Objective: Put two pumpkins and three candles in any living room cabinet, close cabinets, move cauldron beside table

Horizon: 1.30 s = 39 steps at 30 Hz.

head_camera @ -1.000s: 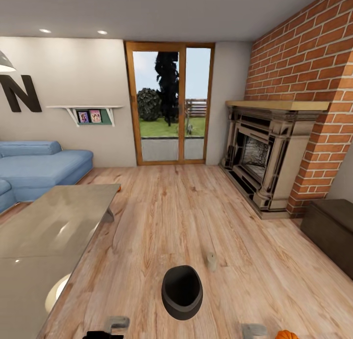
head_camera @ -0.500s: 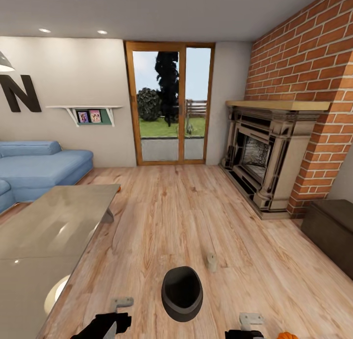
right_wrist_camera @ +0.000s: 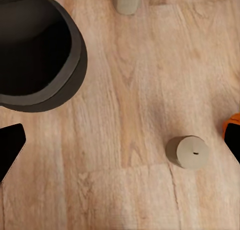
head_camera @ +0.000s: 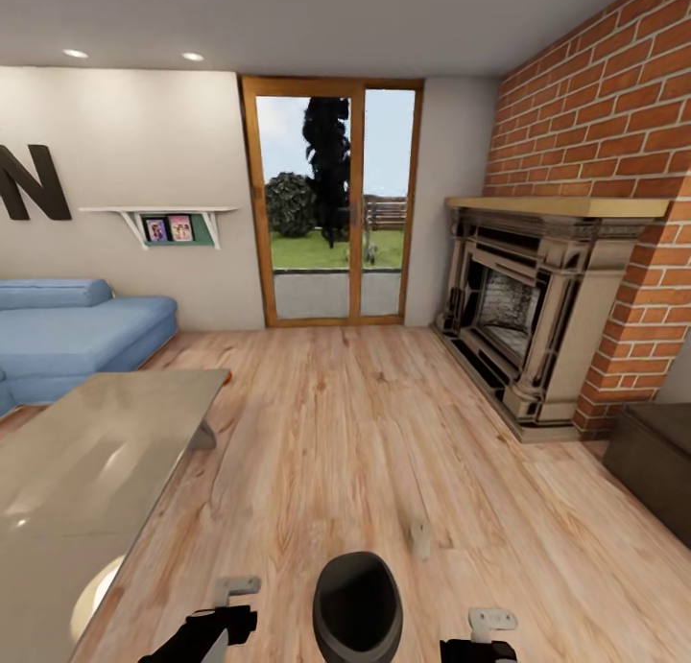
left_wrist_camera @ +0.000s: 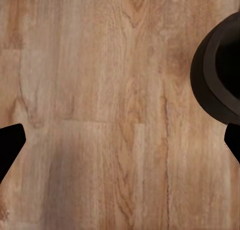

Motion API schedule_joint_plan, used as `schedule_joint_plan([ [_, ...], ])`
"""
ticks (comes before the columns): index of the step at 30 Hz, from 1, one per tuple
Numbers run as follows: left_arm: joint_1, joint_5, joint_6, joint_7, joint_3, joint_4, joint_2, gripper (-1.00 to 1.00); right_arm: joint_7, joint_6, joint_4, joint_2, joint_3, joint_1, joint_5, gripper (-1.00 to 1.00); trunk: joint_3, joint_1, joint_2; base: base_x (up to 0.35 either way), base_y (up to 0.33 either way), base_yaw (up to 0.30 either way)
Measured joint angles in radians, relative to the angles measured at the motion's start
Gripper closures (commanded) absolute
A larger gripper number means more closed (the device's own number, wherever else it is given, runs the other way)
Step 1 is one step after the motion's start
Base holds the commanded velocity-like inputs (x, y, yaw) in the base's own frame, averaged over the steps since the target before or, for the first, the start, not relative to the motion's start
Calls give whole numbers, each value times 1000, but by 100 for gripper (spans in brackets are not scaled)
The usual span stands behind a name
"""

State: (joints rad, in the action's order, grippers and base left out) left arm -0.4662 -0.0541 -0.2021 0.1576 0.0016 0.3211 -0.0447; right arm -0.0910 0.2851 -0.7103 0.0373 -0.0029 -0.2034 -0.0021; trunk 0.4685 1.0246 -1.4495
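Black cauldron [head_camera: 357, 607] on floor between arms | both grippers spread wide, empty | step: approach | next: reach a candle [right_wrist_camera: 188, 151]

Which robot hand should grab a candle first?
Probably the right gripper. A candle stands on the floor right below it, with a pumpkin nearby. The left gripper has bare floor and the cauldron beneath it.

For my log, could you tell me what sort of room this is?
Most likely a living room: a blue sofa, a stone fireplace on a brick wall, and a glass garden door over wooden flooring.
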Motion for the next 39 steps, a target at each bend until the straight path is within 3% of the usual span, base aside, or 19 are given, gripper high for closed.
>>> schedule_joint_plan([
  [28,0,0,1,-4,-1,-2,-1,-100,2,13,13,6,5,-2,-2,-100,0,0,0,108,17,0],
  [33,0,0,2,-5,-1,-1,-1,-100,-9,176,14,42,5,-106,-1,-100,0,0,0,9,2,0],
  [39,0,-1,2,-5,-1,-1,-1,-100,-14,247,21,52,1,-152,-2,-100,0,0,0,83,0,0],
])
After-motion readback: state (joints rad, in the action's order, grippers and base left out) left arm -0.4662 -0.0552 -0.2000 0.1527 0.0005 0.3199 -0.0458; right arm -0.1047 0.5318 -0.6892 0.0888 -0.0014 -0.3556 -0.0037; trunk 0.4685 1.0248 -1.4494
